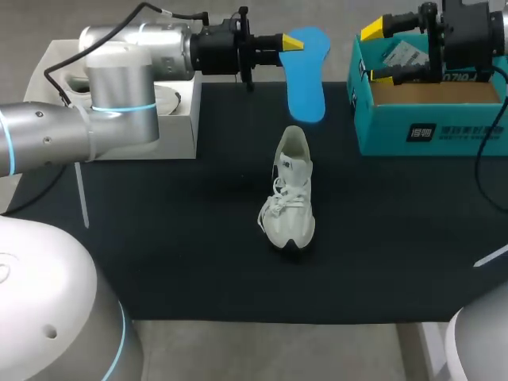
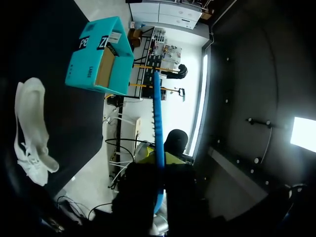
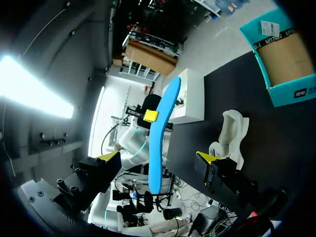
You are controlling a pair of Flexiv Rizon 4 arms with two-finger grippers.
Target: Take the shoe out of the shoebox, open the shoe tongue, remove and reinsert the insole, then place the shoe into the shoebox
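Observation:
A white sneaker stands upright in the middle of the black mat, toe toward the front edge. My left gripper is raised over the mat's far edge, shut on the toe end of a blue insole that hangs down from it. In the left wrist view the insole shows edge-on, running out from the gripper, with the sneaker and the teal shoebox off to one side. My right gripper hangs open above the shoebox. In its own view the right gripper faces the insole, well apart from it.
A white box sits at the far left of the mat, under my left arm. The teal shoebox is open, with paper and cardboard inside. The white box and the sneaker also show in the right wrist view.

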